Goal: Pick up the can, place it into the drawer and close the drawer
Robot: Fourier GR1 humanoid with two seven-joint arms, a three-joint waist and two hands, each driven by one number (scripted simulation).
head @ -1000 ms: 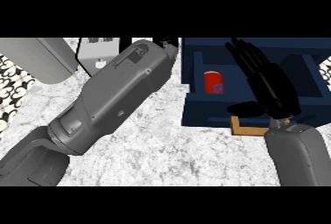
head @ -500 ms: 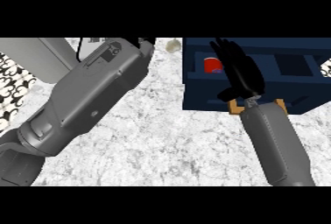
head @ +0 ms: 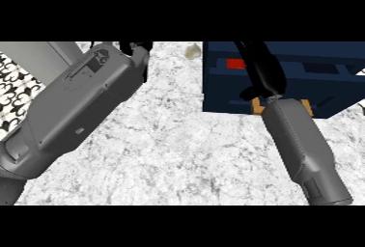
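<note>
Head view shows the right hand point(head: 262, 72) now lying straight-fingered over the dark blue drawer point(head: 335, 72) at the worktop's far right, holding nothing. A second ago it stood off to the side; it has moved forward and a little left, pushing the drawer partly shut over the red can point(head: 235, 63), which sits inside the drawer and now shows only as a sliver. Placing looks done; closing is under way. Only the left hand's point(head: 135, 48) dark tips show at the far edge, so I cannot tell its state.
</note>
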